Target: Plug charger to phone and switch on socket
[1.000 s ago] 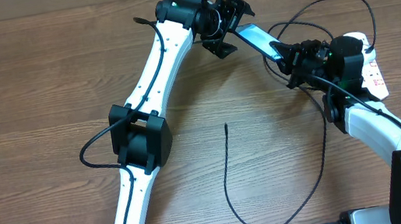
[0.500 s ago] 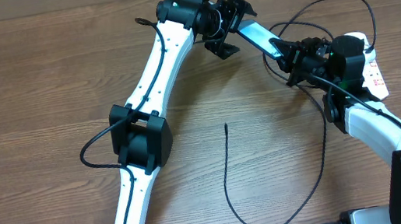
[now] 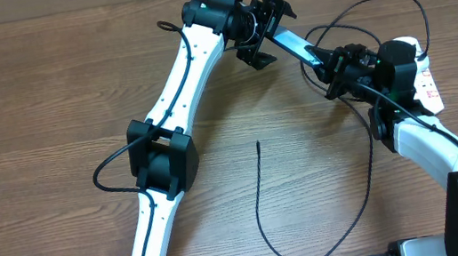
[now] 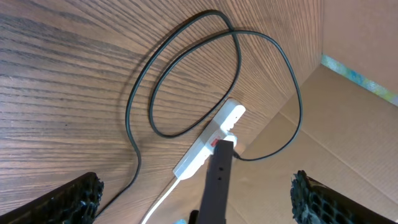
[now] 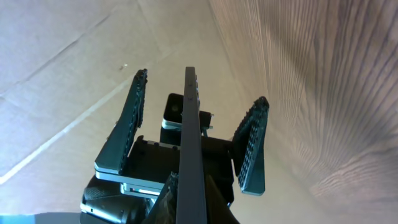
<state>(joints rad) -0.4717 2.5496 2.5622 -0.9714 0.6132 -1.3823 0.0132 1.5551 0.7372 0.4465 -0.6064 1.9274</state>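
The phone [image 3: 292,45] is held off the table, tilted on edge, at the back middle. My right gripper [image 3: 325,62] is shut on its lower end; in the right wrist view the phone [image 5: 191,124] runs edge-on up from my right gripper [image 5: 193,208]. My left gripper [image 3: 267,31] is open, its fingers on either side of the phone's other end without touching; the phone's dark edge [image 4: 217,180] shows between the wide fingers of that gripper [image 4: 196,199]. The charger cable [image 3: 262,204] lies on the table, its tip free at mid-table. The socket [image 4: 208,140] lies at the right, also seen from overhead [image 3: 427,82].
The charger cable loops [image 4: 186,68] lie around the socket's far end. A tiled floor shows beyond the table's back edge, close behind both grippers. The socket's thick white cord [image 4: 158,202] runs off below it.
My left gripper has barely moved. The right gripper still holds the phone; the cable has not moved.
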